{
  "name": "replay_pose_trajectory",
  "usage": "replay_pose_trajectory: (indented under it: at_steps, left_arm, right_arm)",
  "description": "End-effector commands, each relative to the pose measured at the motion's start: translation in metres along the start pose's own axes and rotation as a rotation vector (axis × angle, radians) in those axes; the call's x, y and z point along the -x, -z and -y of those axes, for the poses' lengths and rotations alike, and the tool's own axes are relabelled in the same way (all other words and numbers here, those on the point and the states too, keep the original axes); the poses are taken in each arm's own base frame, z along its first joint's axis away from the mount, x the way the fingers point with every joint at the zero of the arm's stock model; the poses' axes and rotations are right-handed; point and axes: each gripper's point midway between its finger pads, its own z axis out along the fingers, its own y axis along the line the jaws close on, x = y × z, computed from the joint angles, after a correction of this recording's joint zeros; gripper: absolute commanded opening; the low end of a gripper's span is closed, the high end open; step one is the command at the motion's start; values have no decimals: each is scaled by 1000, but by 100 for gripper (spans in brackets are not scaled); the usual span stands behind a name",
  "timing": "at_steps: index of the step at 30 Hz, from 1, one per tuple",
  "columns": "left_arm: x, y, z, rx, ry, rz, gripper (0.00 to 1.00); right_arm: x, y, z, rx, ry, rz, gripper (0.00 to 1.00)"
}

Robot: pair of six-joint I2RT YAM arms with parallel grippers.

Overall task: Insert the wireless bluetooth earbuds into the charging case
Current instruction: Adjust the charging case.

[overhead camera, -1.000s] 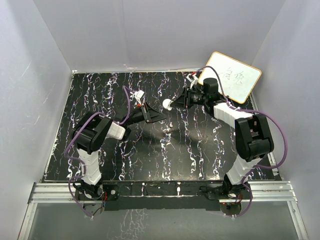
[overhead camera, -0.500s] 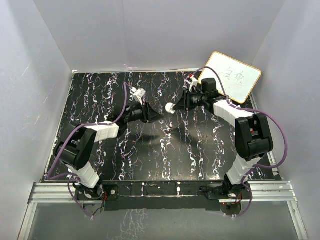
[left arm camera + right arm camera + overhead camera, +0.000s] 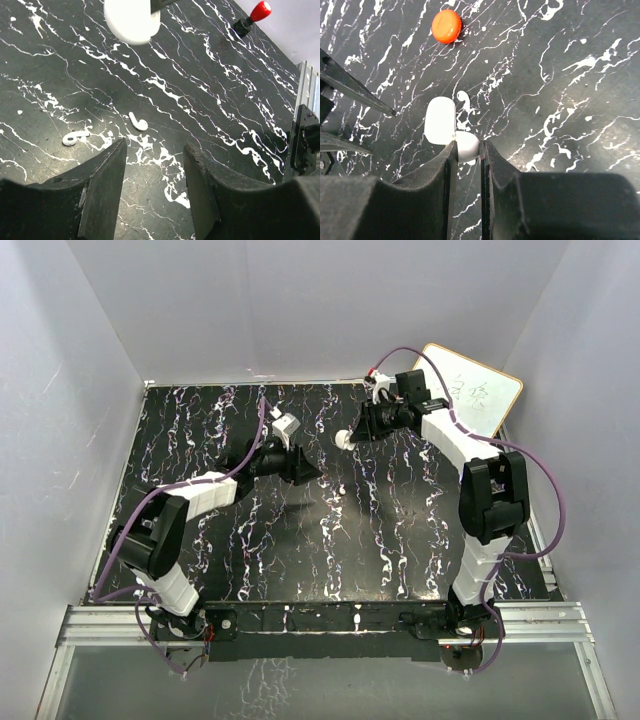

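left pincer [image 3: 154,149]: mine, partly open, with nothing between its fingers [image 3: 102,185]; it hovers over the tabletop [image 3: 240,115].
right pincer [image 3: 468,145]: mine too, pinching the case [image 3: 441,120] by its body, one finger on either side.
case: white, with its lid swung open beside the body. It is held off the tabletop, at 12 o'clock from my left pincer in the left wrist view and about 1 o'clock from the tabletop's middle in the top view.
earbuds [image 3: 138,121]: two small white pieces lying loose on the tabletop, apart from each other. From my left pincer's tips, one lies near at 11 o'clock and the other earbud [image 3: 75,137] at 9 o'clock. Neither is in the case or touching a pincer.
puck [image 3: 446,26]: red and round, on the tabletop at 12 o'clock from the case in the right wrist view, well apart from it.
whiteboard [image 3: 470,395]: leaning at the far right corner, 2 o'clock from the tabletop's middle.
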Motion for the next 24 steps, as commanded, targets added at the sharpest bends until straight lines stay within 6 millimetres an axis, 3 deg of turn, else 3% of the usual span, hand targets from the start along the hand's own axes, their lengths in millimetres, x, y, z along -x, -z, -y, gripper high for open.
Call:
replay_pose_trajectory:
  at_steps: [1, 6, 17, 24]
  left_arm:
    - [25, 11, 18, -110, -174, 60, 48]
    - [22, 13, 20, -218, -234, 82, 48]
    - [4, 0, -8, -331, -338, 8, 52]
    - [16, -8, -11, -389, -442, 3, 60]
  right_arm:
    - [20, 18, -4, -45, 87, -27, 9]
    - [16, 22, -12, -58, 130, -67, 9]
    - [-1, 19, -22, -87, 198, -150, 7]
    - [-6, 16, -39, -67, 256, -174, 7]
